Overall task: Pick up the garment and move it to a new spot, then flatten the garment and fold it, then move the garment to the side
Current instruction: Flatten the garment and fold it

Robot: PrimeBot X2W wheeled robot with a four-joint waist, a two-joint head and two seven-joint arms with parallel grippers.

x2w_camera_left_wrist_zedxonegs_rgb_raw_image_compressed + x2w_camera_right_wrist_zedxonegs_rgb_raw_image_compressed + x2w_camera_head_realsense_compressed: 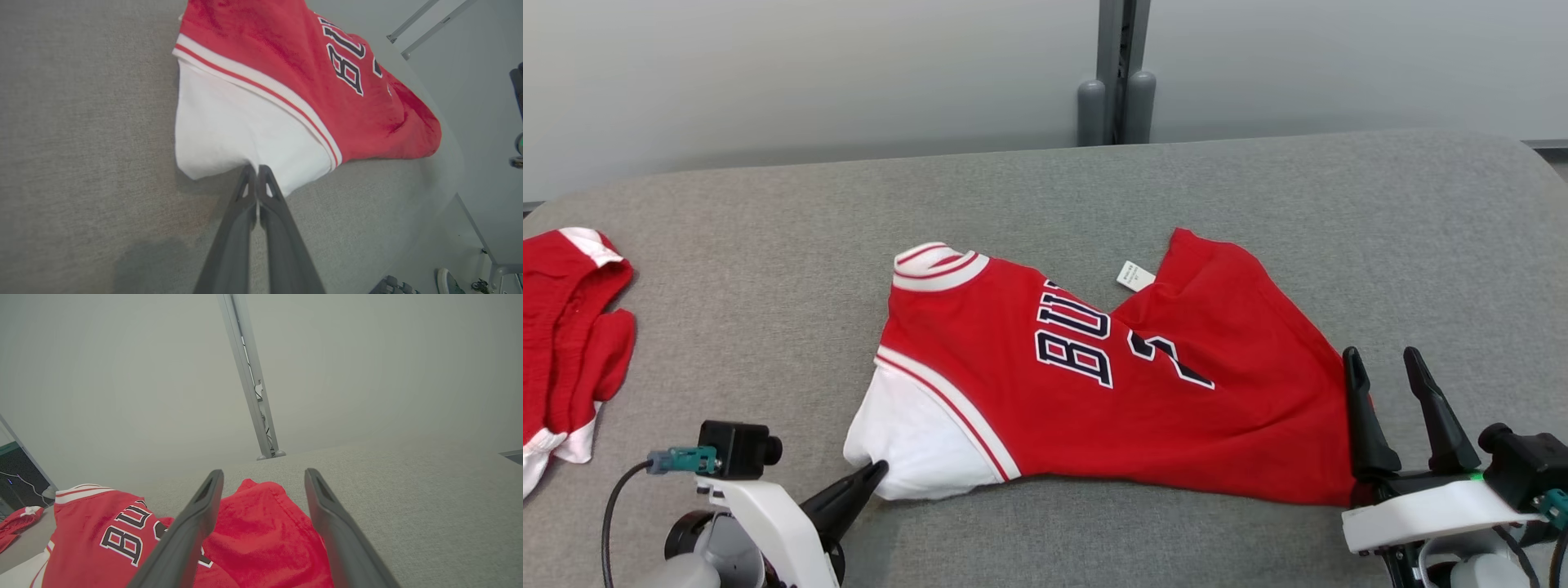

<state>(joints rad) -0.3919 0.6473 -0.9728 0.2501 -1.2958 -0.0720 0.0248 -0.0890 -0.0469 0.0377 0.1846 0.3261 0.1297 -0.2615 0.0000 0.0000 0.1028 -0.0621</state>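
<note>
A second red garment (568, 343) is seen at the table's (768, 245) left edge. The left gripper (878, 469) is pressed together, apparently pinching the white sleeve (237, 130) of the jersey (1094, 392), which is spread mid-table. The right gripper (1382, 355) is held apart at its hem.

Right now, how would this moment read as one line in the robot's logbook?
left gripper: shut on jersey sleeve edge | right gripper: open, at jersey hem | jersey: rumpled on grey table
</note>
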